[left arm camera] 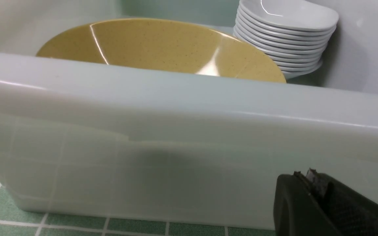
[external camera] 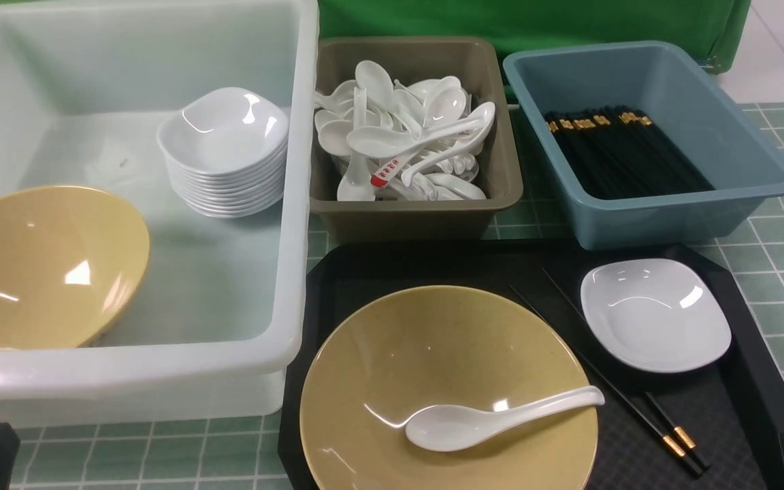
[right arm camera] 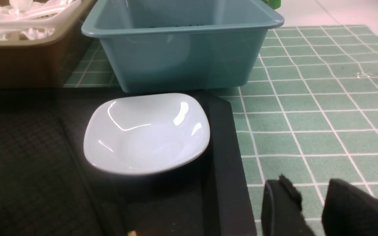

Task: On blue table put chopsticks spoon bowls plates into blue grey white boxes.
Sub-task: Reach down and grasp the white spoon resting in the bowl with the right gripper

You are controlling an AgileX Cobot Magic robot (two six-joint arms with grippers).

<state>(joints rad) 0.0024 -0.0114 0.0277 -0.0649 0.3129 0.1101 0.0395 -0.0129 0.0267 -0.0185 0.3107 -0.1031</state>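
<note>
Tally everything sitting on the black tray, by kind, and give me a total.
Tan bowl: 1
White spoon: 1
White plate: 1
Black chopsticks: 2
Total: 5

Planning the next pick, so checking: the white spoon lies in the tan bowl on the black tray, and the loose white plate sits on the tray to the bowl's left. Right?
No. The plate sits to the bowl's right, not its left; the front view shows it. The spoon does lie in the bowl on the black tray.
</note>
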